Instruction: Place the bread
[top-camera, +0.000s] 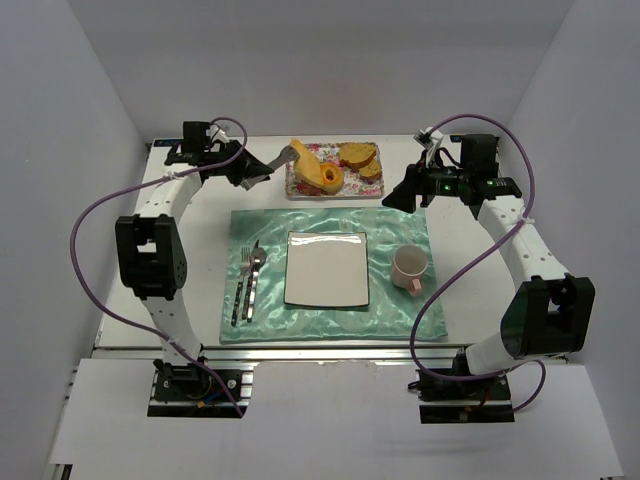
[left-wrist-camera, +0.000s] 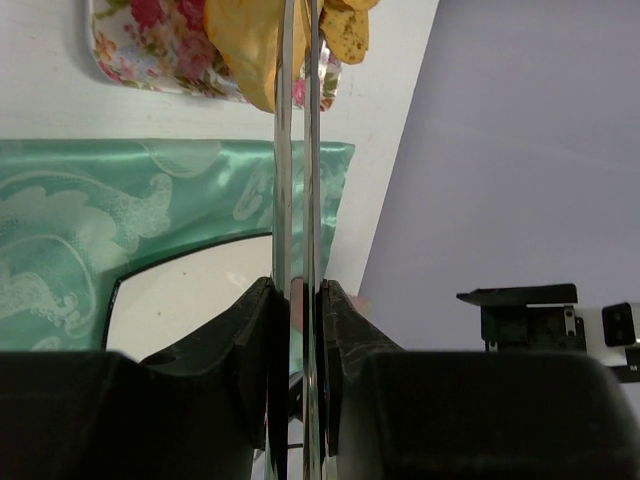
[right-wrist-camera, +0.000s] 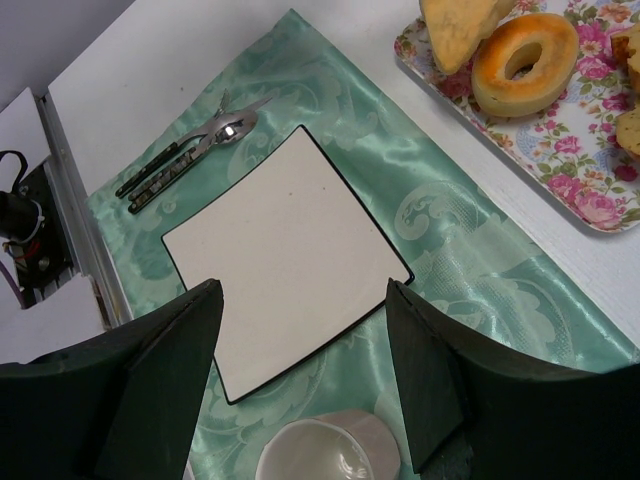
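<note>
At upper centre of the overhead frame, the left gripper (top-camera: 250, 168) is clamping tongs (top-camera: 278, 160) whose tips are meeting the bread wedge (top-camera: 302, 153) at the tray (top-camera: 300, 191), probably risking a slip before reaching the plate (top-camera: 327, 268).

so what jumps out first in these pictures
A floral tray sits at the far side, where the left gripper holds metal tongs reaching a yellow bread slice. Nearer, a green placemat carries an empty square plate, and the right gripper hangs open above the mat's far right corner.
</note>
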